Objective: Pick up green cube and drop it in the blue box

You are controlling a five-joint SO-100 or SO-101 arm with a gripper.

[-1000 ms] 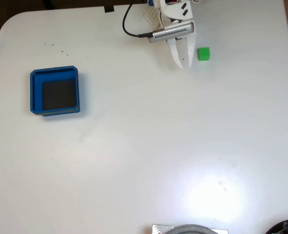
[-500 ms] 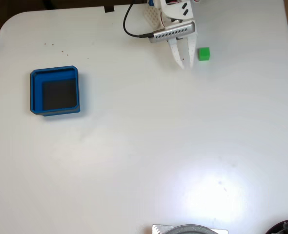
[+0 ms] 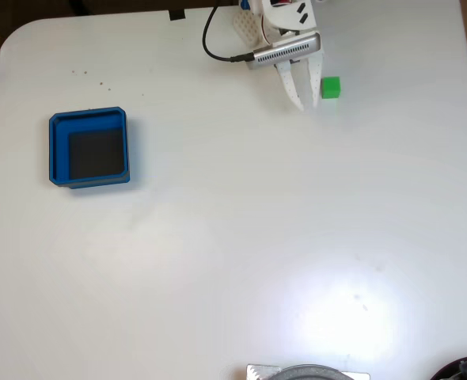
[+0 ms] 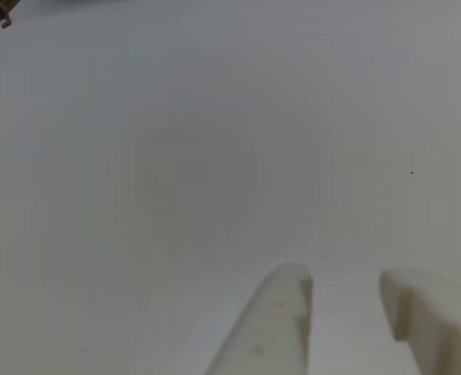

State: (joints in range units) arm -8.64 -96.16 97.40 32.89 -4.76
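A white two-fingered pincer (image 3: 305, 101) hangs over the worktop (image 3: 241, 237) at the twelve o'clock edge of the fixed view, its jaws parted by a narrow gap and holding nothing; in the other view the same two fingertips (image 4: 281, 312) frame only bare white surface. The green cube (image 3: 330, 87) sits on the worktop just beside the pincer, at about three o'clock from its tips and outside the jaws, not between them. Far off toward nine o'clock lies the blue box (image 3: 89, 147), open-topped with a dark floor and nothing inside. Judging by its look, the cube is small, rigid and light, with plain smooth faces that could slip under a skewed pinch; two opposite flat sides, taken squarely near mid-height, seem the safest hold. The count: one pincer, one green cube, one blue box. A black cable (image 3: 210, 41) loops from the arm's grey camera housing (image 3: 282, 52) near the top edge
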